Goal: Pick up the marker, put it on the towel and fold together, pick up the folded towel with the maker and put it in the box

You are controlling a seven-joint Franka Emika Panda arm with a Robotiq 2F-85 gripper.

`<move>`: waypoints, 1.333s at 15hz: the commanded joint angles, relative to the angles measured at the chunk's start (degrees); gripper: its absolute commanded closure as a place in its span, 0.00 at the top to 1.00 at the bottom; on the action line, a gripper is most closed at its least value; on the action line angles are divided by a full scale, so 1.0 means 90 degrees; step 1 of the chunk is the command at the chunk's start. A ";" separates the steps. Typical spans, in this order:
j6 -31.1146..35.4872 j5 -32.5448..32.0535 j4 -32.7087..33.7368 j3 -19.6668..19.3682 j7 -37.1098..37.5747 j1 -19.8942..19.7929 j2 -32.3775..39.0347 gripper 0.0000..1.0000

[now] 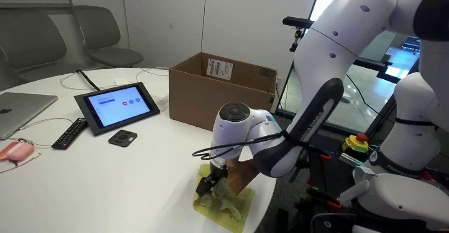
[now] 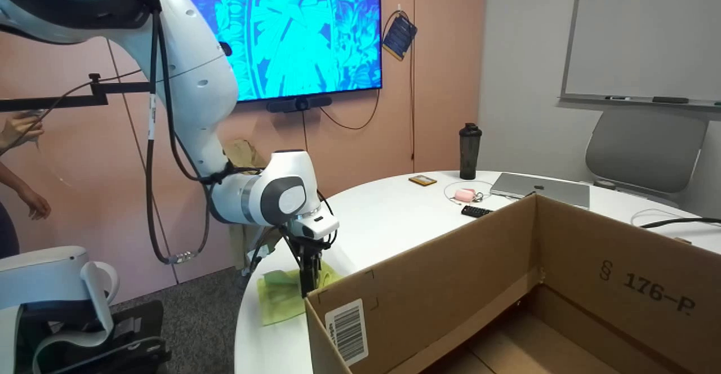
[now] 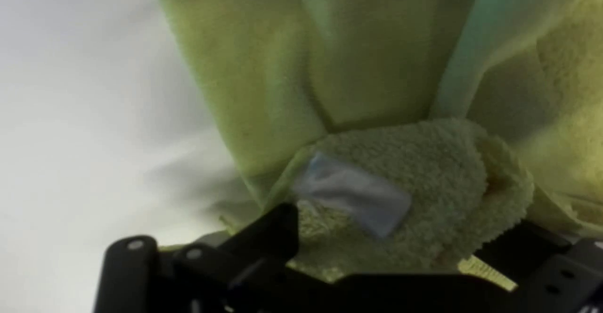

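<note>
In an exterior view, you look down across table (image 1: 115, 184), gripper (image 1: 211, 184) low in frame, box (image 1: 210, 99) beyond it. In an exterior view, you face wall screen (image 2: 315, 36), box nearer you than gripper. In wrist view, you look from close over towel (image 3: 386, 58), gripper along bottom edge. Both exterior views share gripper, box, towel, laptop (image 1: 24, 112).

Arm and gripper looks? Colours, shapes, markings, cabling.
Arm: rounded, glossy white, with dark panels, "FRANKA EMIKA" lettering and a round dark button pad; black cables strapped on. Gripper: black, two jointed fingers, pale round pin heads.
</note>
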 commanded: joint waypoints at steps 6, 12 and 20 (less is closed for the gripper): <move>0.0024 0.0458 0.0443 -0.0129 -0.0235 0.0055 0.0246 1.00; 0.0217 0.0365 0.0916 -0.0567 0.0009 0.0378 0.0540 1.00; -0.0304 0.0489 0.0901 -0.0355 -0.0543 0.0067 0.0053 1.00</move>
